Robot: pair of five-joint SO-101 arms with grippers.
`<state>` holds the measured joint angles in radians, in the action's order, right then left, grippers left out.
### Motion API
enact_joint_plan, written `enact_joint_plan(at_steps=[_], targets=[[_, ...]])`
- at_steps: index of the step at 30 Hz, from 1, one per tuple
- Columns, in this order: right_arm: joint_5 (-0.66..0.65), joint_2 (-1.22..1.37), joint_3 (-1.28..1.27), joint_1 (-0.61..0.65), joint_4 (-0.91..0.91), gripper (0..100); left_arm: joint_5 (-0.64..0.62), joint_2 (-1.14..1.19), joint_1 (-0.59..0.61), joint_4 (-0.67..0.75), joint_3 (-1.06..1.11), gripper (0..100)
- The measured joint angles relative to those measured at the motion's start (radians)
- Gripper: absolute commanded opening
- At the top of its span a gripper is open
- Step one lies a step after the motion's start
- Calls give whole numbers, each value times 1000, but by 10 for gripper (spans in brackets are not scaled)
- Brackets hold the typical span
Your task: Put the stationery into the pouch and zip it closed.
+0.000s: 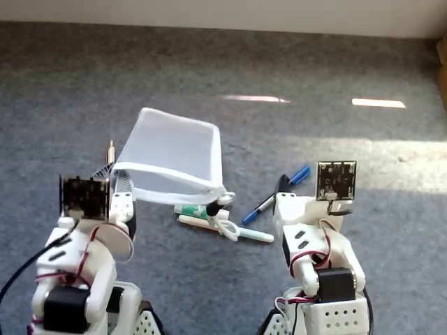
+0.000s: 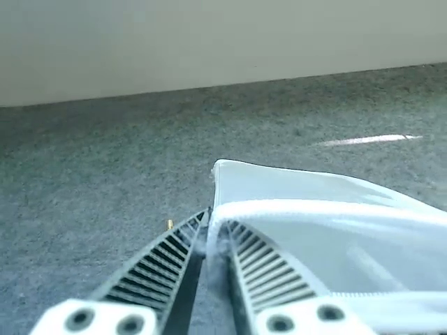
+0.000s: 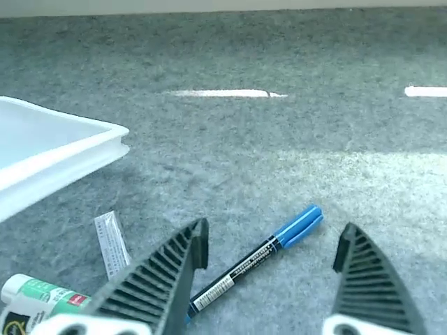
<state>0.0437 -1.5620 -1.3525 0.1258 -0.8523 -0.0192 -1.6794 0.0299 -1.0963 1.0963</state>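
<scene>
Left gripper [image 2: 214, 227] is clamped tight on the pouch [image 2: 328, 230], its ribbed fingers [image 2: 262, 269] pinching the corner of the thick white rim and holding the mouth edge up off the grey carpet [image 1: 335, 84]. The pouch is a soft, see-through white mesh rectangle, out ahead of the left arm, its far end dipping toward the carpet. Over to the right gripper [image 3: 272, 241]: jaws wide apart, hanging right above a slim blue pen [image 3: 260, 257] with a glossy cap. Just beside the pouch's mouth lie a green-and-white tube [image 1: 192, 209] and a white pen [image 1: 246, 234]
</scene>
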Motion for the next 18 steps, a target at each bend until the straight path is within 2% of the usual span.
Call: enact_joint_plan(at_steps=[11, 18], targets=[[0, 0, 0, 0, 0, 275, 0, 463, 0, -17, -296, 7], [0, 0, 0, 0, 0, 274, -17, 605, 2, -37, -327, 7]])
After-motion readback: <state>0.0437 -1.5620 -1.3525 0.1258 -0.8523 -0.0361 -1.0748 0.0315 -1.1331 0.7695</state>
